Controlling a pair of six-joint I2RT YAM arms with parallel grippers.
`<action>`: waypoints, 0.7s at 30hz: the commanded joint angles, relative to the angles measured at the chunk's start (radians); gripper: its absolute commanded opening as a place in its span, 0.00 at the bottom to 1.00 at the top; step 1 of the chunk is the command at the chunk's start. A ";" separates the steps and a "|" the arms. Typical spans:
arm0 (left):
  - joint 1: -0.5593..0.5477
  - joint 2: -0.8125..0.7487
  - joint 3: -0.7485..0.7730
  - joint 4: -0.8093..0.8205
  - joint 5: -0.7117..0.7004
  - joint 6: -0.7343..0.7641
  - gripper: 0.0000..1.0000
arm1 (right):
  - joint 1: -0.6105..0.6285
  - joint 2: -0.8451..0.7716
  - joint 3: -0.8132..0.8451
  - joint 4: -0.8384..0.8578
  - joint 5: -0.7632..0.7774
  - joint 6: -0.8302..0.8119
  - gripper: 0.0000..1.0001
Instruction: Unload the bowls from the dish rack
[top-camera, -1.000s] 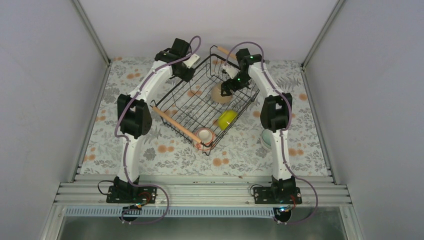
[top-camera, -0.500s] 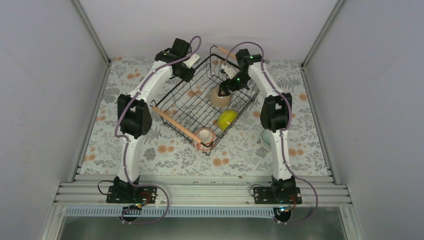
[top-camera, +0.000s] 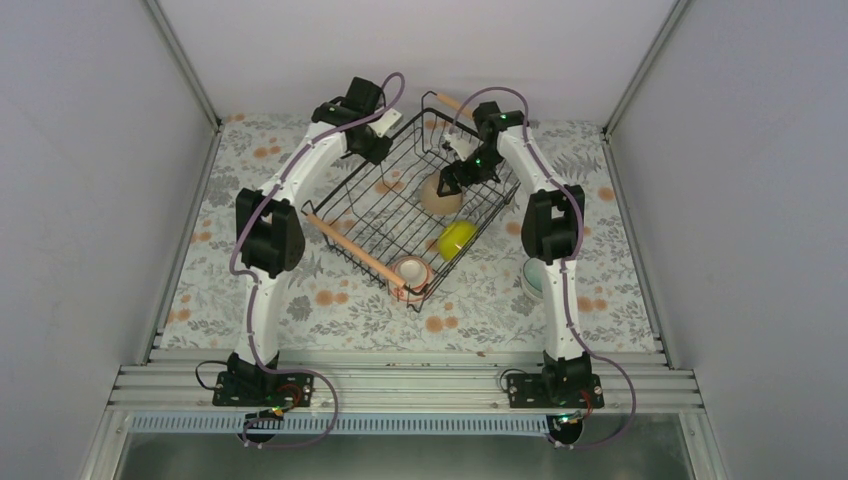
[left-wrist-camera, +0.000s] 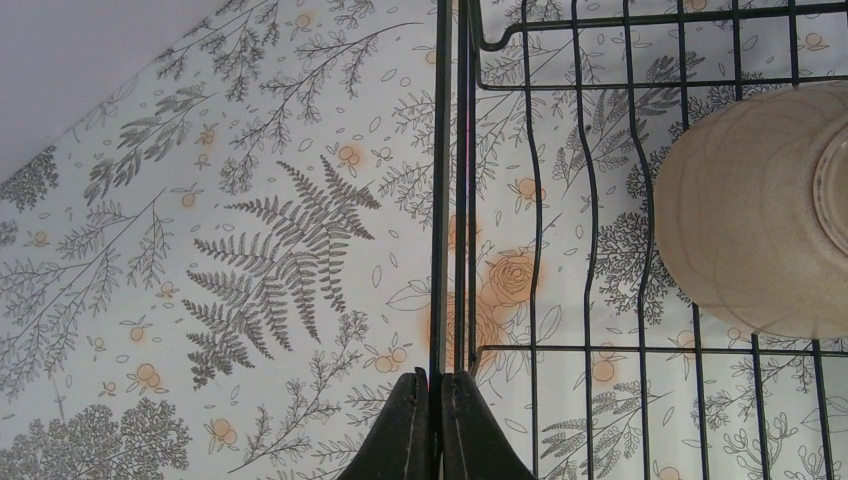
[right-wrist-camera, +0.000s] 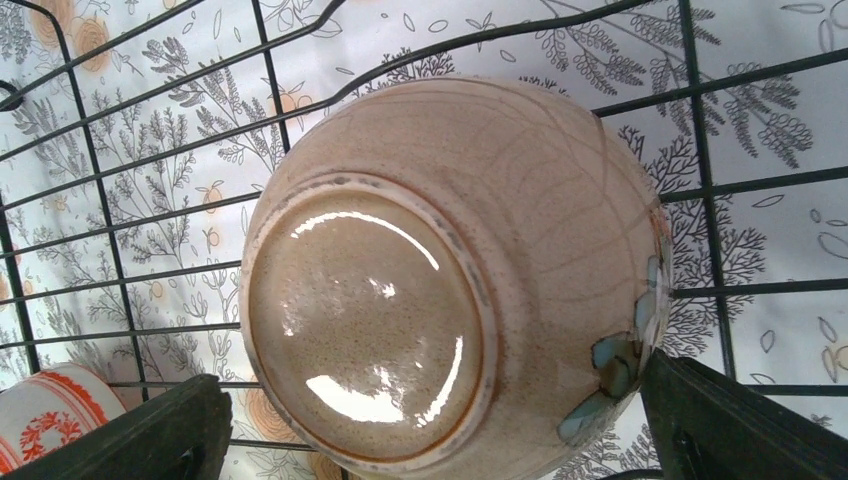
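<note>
The black wire dish rack (top-camera: 357, 252) sits mid-table, turned diagonally. A tan-beige bowl (top-camera: 440, 194) lies upside down in its far part. A yellow-green bowl (top-camera: 455, 238) and a pinkish bowl with a red-orange pattern (top-camera: 410, 272) lie near its front corner. My right gripper (top-camera: 452, 180) is open, its fingers (right-wrist-camera: 715, 420) straddling the tan bowl (right-wrist-camera: 420, 270). My left gripper (left-wrist-camera: 437, 400) is shut on the rack's rim wire (left-wrist-camera: 440, 200) at the far-left side. A pale mint bowl (top-camera: 530, 281) sits on the table, half hidden by the right arm. No white bowl shows.
The floral tablecloth (top-camera: 330, 310) covers the table. Grey walls enclose the back and both sides. The rack's second wooden handle (top-camera: 450, 102) sticks up at the far corner. The pinkish bowl (right-wrist-camera: 45, 420) shows at the lower left of the right wrist view.
The right gripper has shifted slightly around the tan bowl. The left wrist has barely moved. The bowls and rack sit much as before.
</note>
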 joint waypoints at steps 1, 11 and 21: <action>-0.024 -0.014 0.027 0.007 -0.002 -0.001 0.02 | 0.001 0.014 -0.035 -0.008 -0.075 -0.011 1.00; -0.029 0.019 0.064 -0.004 -0.011 -0.009 0.02 | 0.030 -0.058 -0.109 -0.009 -0.164 -0.018 1.00; -0.037 0.032 0.080 -0.008 -0.017 -0.009 0.02 | 0.093 -0.094 -0.152 -0.010 -0.226 -0.003 1.00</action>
